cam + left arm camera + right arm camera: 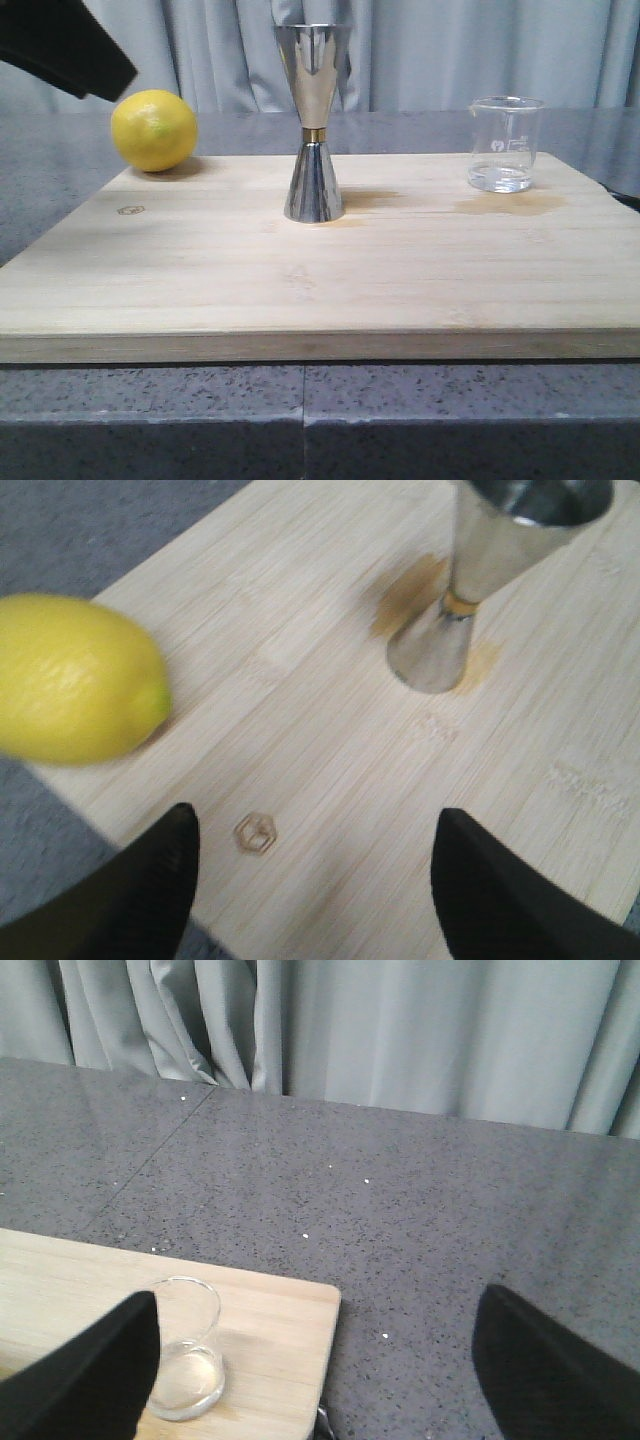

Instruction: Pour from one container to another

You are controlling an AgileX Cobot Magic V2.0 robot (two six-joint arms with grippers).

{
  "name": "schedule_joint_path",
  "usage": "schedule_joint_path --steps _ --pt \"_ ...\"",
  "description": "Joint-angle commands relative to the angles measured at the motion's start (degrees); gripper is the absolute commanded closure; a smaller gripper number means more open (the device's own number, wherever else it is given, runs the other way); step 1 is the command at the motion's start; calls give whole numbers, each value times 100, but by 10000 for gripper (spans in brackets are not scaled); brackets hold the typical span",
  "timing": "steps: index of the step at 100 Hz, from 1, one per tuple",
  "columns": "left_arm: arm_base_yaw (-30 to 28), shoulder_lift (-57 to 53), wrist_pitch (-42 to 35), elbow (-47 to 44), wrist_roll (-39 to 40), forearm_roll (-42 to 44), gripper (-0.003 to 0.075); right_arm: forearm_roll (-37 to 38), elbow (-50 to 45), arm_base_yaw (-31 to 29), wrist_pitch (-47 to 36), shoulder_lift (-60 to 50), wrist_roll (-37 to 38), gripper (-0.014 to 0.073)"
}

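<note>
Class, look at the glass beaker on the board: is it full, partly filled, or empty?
Partly filled. The beaker stands upright on the board with a shallow layer of clear liquid at its bottom; the walls above are bare glass.

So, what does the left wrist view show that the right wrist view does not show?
Only the left wrist view shows the lemon, the steel jigger standing upright, and the small hexagon mark on the wood. Its open left gripper holds nothing.

Only the right wrist view shows the glass beaker, upright near a corner of the board, the grey curtain, and the open, empty right gripper.

Both views show the wooden board and the grey countertop.
</note>
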State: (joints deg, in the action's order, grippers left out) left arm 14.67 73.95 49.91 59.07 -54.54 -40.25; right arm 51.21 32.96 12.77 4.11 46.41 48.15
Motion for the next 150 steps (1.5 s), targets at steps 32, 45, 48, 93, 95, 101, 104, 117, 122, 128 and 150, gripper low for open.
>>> schedule_joint_path --steps 32,45,48,93,95,101,104,117,122,128,150 --pt "-598 -1399 111 154 3800 2793 260 -411 194 16 196 -52 -9 21" --pt "-843 -1710 149 154 4270 3077 260 -431 194 16 196 -52 -9 21" --pt "-897 -1780 149 144 4416 3097 260 -458 194 16 196 -52 -9 21" --pt "-1204 -2110 166 121 4671 3138 260 -536 194 16 207 -52 -9 21" --pt "-1204 -2110 166 121 4671 3138 260 -536 194 16 207 -52 -9 21" --pt "-1204 -2110 166 121 4671 3138 260 -536 194 16 207 -52 -9 21" --pt "-1204 -2110 166 121 4671 3138 260 -536 194 16 207 -52 -9 21" --pt "-1204 -2110 166 121 4671 3138 260 -430 194 16 207 -52 -76 21" --pt "-1204 -2110 166 121 4671 3138 260 -384 194 16 207 -52 -123 21" --pt "-1204 -2110 166 121 4671 3138 260 -297 194 16 207 -52 -138 21" --pt "-1204 -2110 166 121 4671 3138 260 -1694 207 16 159 -67 -1995 21"
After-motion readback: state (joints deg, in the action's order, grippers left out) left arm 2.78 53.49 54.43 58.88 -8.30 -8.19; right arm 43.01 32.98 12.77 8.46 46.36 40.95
